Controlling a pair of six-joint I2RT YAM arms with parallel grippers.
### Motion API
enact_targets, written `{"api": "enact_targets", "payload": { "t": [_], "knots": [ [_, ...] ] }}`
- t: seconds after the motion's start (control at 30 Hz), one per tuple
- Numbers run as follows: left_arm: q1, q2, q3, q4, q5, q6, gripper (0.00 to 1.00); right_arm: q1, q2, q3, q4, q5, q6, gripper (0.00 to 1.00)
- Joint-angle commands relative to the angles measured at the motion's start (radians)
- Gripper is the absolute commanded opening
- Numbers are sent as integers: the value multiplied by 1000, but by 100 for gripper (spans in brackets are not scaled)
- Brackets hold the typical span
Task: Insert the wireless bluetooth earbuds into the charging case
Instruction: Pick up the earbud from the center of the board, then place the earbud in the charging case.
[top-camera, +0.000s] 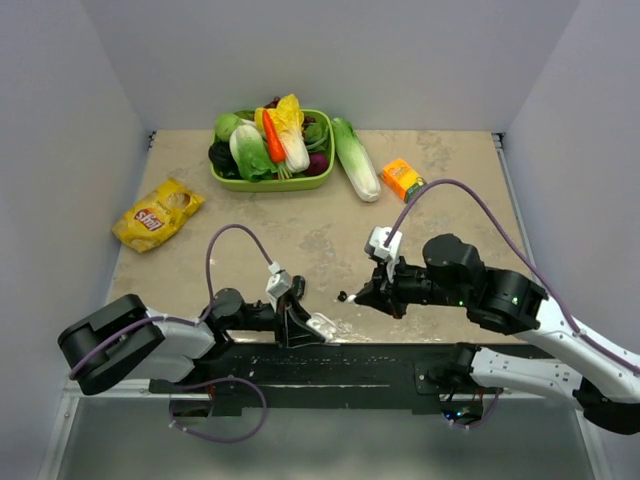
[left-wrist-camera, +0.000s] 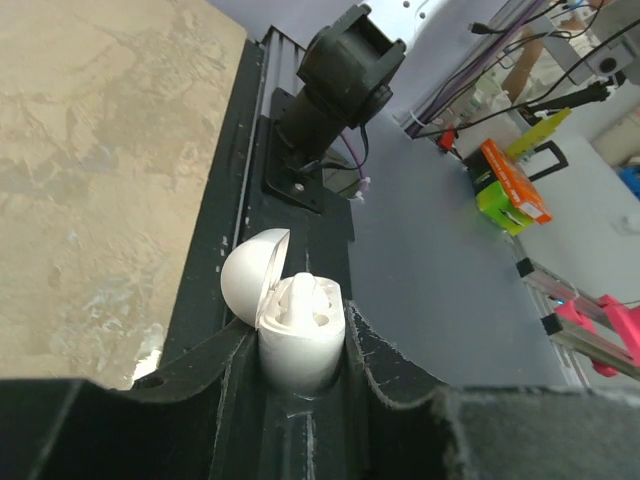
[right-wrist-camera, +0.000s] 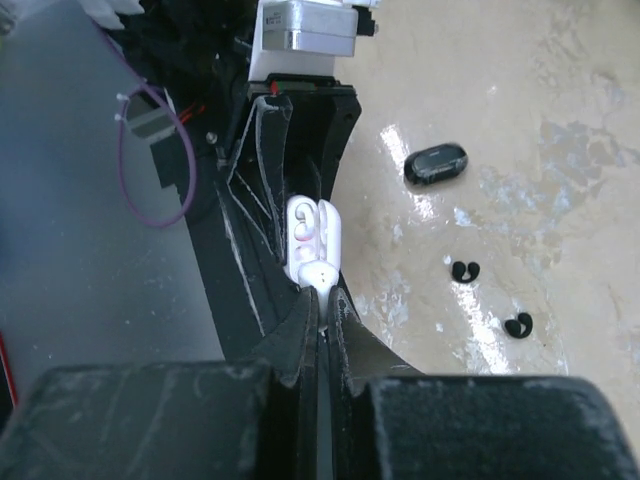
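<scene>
My left gripper (top-camera: 297, 322) (left-wrist-camera: 300, 350) is shut on the white charging case (left-wrist-camera: 298, 345) (top-camera: 321, 325) near the table's front edge. Its lid (left-wrist-camera: 250, 275) hangs open, and one white earbud (left-wrist-camera: 300, 295) sits in it. The right gripper (top-camera: 358, 296) (right-wrist-camera: 325, 300) is shut on a second white earbud (right-wrist-camera: 326, 272), held well above the case (right-wrist-camera: 313, 230) and to its right. Two black earbuds (right-wrist-camera: 464, 270) (right-wrist-camera: 518, 325) lie loose on the table, next to a closed black case (right-wrist-camera: 436, 163) (top-camera: 343, 296).
At the back stand a green basket (top-camera: 222, 180) of vegetables, a napa cabbage (top-camera: 356, 160) and an orange box (top-camera: 402, 178). A yellow chips bag (top-camera: 157, 213) lies at the left. A black rail (top-camera: 300, 365) runs along the near edge.
</scene>
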Motion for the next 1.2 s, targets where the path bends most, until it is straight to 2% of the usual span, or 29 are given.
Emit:
{"api": "enact_targets", "payload": {
  "t": [0.0,0.27,0.47,0.57,0.77,1.07,1.17],
  "knots": [
    [7,-8,35,417,69,-79,0,14,32,40,-24,-62,-48,0],
    [7,-77,78,324,38,5,0,31,57,16,-2,-148,-32,0],
    [8,-106,130,290,18,94,0,54,62,-24,74,-151,2,0],
    [10,-109,124,351,26,112,0,71,68,-38,102,-142,14,0],
    [22,-104,149,371,59,125,0,103,89,-55,140,-116,16,0],
    [22,-40,138,606,110,79,0,118,109,-70,157,14,2,0],
    [13,-52,131,615,112,102,0,120,112,-75,156,28,-5,0]
  ]
}}
